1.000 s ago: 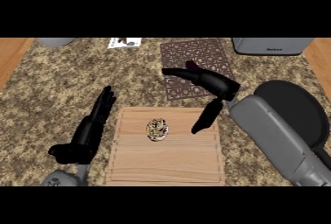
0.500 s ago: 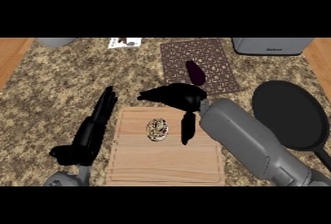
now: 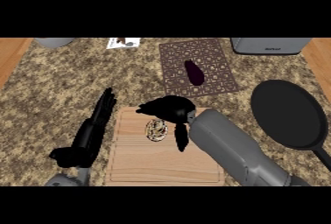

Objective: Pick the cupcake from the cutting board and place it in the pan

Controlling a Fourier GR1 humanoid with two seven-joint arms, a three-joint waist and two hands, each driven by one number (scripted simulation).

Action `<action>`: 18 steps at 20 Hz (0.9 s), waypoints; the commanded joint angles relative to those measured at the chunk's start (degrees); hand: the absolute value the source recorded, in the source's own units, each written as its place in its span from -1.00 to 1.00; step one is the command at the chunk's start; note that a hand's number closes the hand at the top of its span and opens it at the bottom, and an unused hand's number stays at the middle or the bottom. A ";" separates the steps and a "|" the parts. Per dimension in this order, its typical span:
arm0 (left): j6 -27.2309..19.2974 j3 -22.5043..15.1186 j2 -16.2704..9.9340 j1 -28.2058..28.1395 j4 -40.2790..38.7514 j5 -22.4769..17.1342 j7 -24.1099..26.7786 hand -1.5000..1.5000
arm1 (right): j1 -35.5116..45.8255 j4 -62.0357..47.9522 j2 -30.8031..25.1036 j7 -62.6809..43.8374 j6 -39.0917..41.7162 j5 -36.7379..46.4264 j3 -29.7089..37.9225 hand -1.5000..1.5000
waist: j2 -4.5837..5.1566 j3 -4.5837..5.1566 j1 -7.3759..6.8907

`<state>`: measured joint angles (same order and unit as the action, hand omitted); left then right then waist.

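The cupcake, pale with dark speckles, sits on the far half of the wooden cutting board. My right hand hovers right over it: its fingers arch along the cupcake's far side and the thumb hangs down on its right side, spread apart and open. The cupcake shows whole in the gap. The black pan lies to the right of the board, its handle running to the lower right. My left hand rests open, fingers straight, along the board's left edge.
A brown patterned trivet with a dark purple eggplant lies behind the board. A grey appliance stands at the back right, a grey object and a small card at the back left.
My right hand has swung left from beside the pan, across the board's far right corner, until it is above the cupcake. The left hand and the cupcake have stayed put.
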<state>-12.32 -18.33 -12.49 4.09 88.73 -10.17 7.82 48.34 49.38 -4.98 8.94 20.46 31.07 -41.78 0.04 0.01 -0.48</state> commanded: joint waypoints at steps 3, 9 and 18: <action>3.10 2.42 -0.76 -2.38 1.13 0.14 -0.17 0.00 | 0.02 1.26 3.13 -3.82 3.51 4.91 3.55 -1.00 | -0.09 0.00 0.17; 2.53 2.25 1.83 -3.49 2.71 3.19 0.99 0.00 | -2.26 -4.76 4.88 1.13 -0.55 7.48 6.05 -1.00 | 0.05 -0.01 -0.23; 3.60 4.32 4.63 4.13 -1.29 4.10 -2.99 0.00 | -0.23 -12.05 4.97 0.47 -6.98 1.51 -0.35 -1.00 | 0.28 -0.02 -0.99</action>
<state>-8.35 -14.49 -9.16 4.81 88.17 -6.98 7.02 47.75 40.68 -0.19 9.89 15.95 34.33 -39.16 0.20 -0.01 -1.14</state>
